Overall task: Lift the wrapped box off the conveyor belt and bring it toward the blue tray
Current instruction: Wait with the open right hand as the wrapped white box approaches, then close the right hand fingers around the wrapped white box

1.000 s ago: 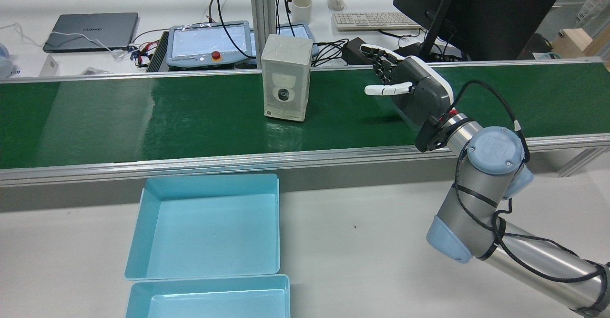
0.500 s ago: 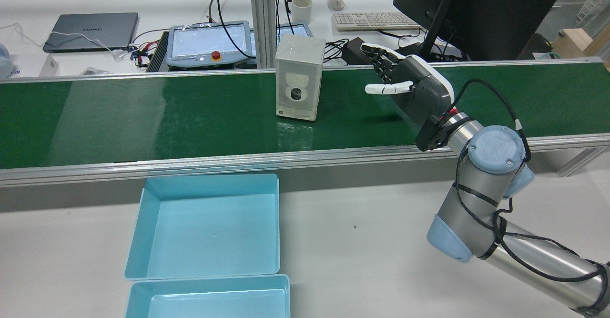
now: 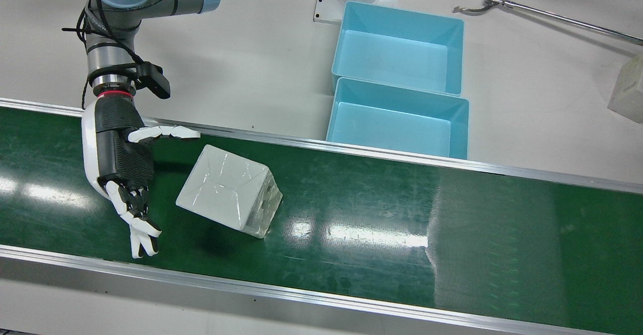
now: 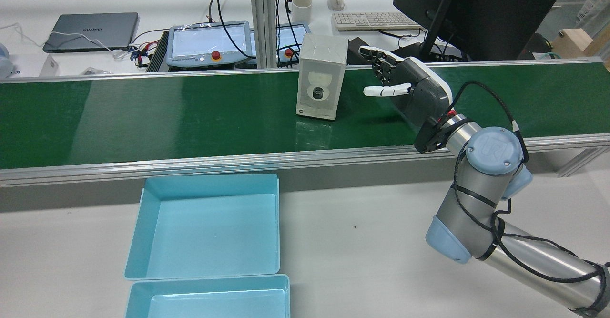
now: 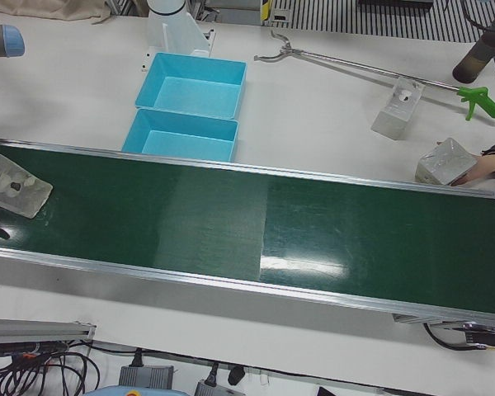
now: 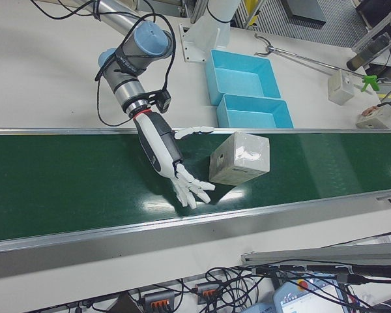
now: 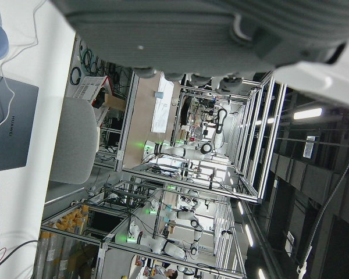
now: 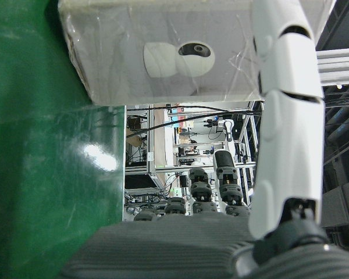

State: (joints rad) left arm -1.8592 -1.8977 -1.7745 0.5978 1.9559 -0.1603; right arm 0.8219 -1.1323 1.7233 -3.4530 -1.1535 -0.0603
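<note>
We see the right hand (image 4: 409, 85) reaching out over the conveyor belt (image 4: 143, 117) with its fingers (image 3: 135, 214) spread wide, palm turned sideways toward the wrapped box (image 4: 320, 76) and holding nothing. The box stands upright on the belt just beside the open palm, not touching it. The blue tray (image 4: 205, 225) lies off the belt, on the hand's palm side beyond the box.

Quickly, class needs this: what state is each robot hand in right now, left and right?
Left hand: open, raised above the table, holding nothing.
Right hand: open, fingers spread, beside the wrapped box, holding nothing.
</note>
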